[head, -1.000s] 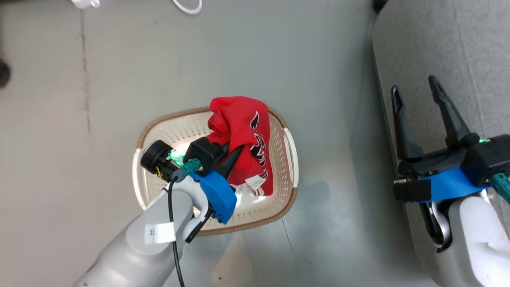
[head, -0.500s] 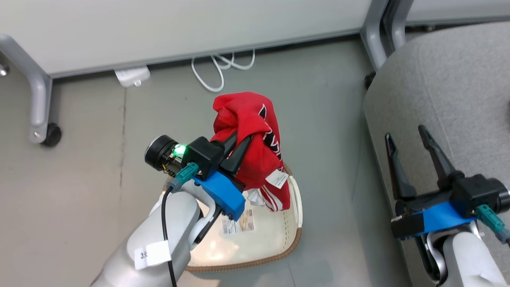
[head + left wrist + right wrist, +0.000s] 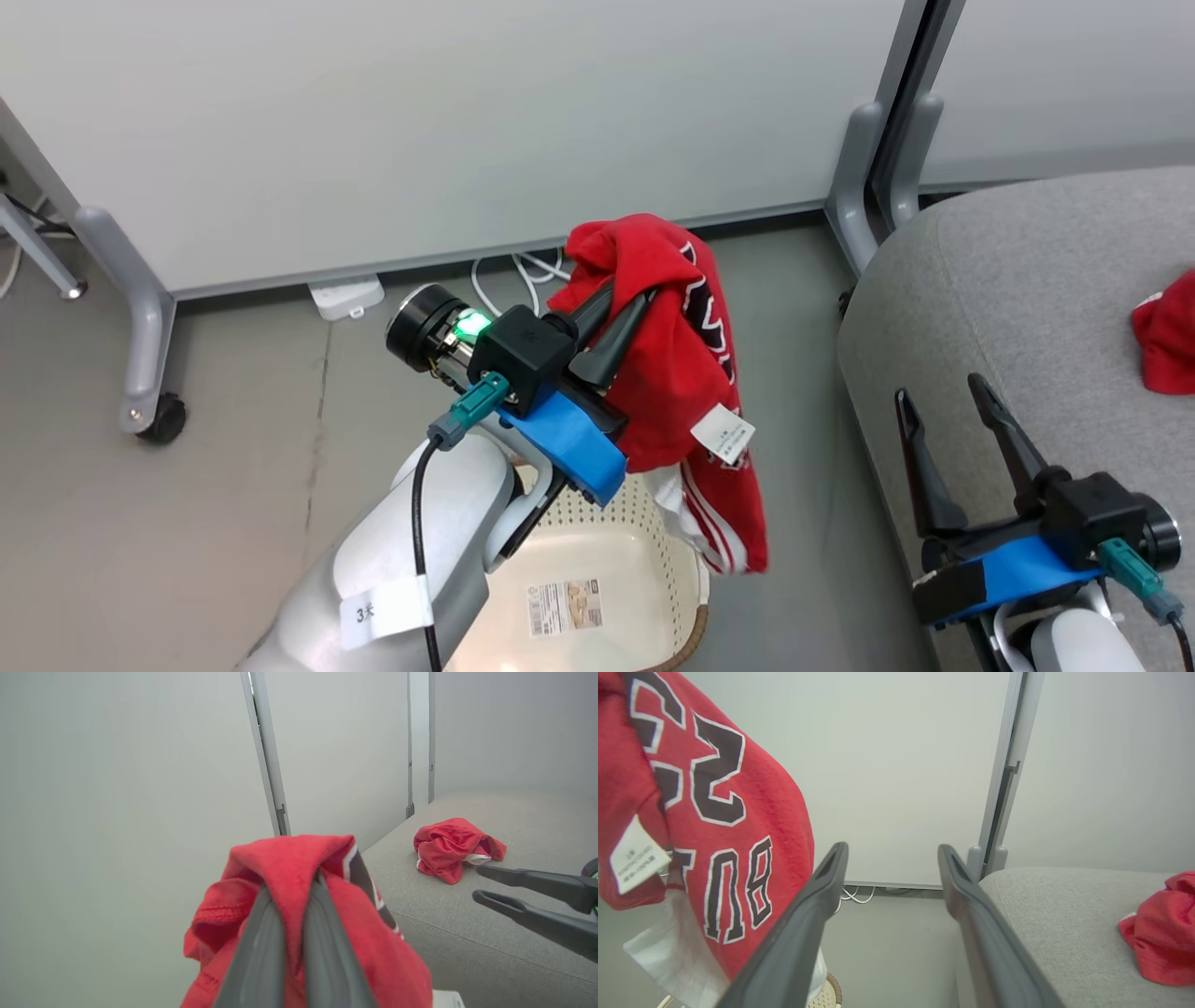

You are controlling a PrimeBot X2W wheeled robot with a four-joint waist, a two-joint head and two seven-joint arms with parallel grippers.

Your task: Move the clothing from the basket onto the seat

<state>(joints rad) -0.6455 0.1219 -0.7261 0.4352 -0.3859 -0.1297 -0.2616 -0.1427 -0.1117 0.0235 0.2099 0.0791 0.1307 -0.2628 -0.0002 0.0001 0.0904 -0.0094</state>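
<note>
White partition [image 3: 467,121], grey floor [image 3: 233,467]; left gripper [image 3: 627,297] clenched on jersey [image 3: 691,373] beside seat [image 3: 1027,280]. Lift hem over seat edge before releasing; right gripper [image 3: 938,390] splayed, empty.

Two red garments: the jersey [image 3: 686,373] near centre, the plain garment [image 3: 1167,336] at three o'clock. One basket [image 3: 625,523] at six o'clock. One seat [image 3: 1027,280].
</note>
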